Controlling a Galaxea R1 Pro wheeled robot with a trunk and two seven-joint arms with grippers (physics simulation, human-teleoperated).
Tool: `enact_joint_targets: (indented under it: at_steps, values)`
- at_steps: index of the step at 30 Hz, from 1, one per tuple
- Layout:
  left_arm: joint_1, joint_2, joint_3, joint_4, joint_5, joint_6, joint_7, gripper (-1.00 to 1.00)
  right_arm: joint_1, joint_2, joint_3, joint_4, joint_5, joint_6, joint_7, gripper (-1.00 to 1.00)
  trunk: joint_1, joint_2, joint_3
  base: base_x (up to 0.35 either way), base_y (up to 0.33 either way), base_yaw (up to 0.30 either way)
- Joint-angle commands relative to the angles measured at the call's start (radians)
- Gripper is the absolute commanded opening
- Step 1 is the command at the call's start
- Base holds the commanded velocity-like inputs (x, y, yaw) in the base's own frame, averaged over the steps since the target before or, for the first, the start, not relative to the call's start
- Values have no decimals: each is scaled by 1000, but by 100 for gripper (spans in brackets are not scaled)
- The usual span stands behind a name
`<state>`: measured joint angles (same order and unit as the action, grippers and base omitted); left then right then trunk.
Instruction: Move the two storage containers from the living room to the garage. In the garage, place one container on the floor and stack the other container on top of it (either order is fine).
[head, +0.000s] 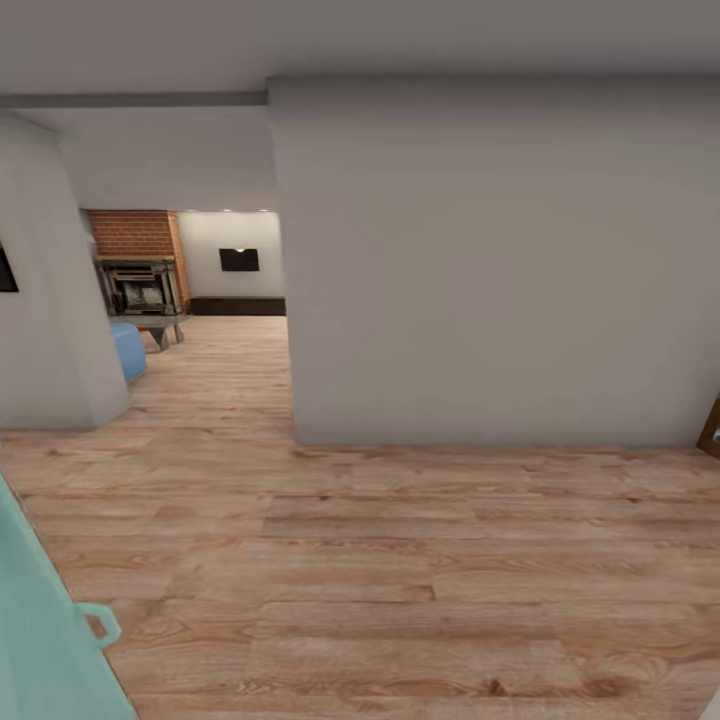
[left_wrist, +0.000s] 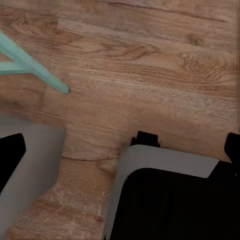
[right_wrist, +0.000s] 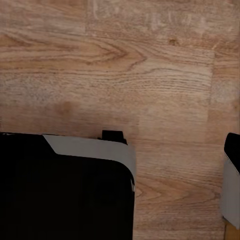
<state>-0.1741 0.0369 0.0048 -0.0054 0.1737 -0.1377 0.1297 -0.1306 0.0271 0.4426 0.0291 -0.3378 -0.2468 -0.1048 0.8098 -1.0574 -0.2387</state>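
Note:
I am in a hallway and no red-orange storage container is in view. Far off through an opening at the left lies the living room (head: 215, 350), with its red-brick chimney (head: 135, 235) over a dark fireplace (head: 142, 288). My left gripper (left_wrist: 189, 142) hangs over the light wood-plank floor (left_wrist: 150, 65), its dark fingertips (left_wrist: 146, 138) apart with nothing between them. My right gripper (right_wrist: 172, 140) hangs the same way over the planks, fingertips (right_wrist: 113, 135) spread and empty.
A broad grey wall (head: 500, 270) stands straight ahead, and another wall corner (head: 50, 300) at the left. A teal piece of furniture with a loop at its edge is close at the lower left. A blue seat (head: 128, 348) and a low bench (head: 160, 325) sit near the fireplace.

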Motion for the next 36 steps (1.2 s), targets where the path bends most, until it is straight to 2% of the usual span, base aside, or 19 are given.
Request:
enact_joint_targets:
  at_steps: [1, 36]
  values:
    - [-1, 0, 0, 1, 6, -3, 1, 100, -1, 1, 8, 3, -7, -6, -2, 100, 1, -1, -1, 326, 0, 0]
    - [-1, 0, 0, 1, 6, -3, 1, 100, -1, -1, 8, 3, -7, -6, -1, 100, 1, -1, -1, 326, 0, 0]
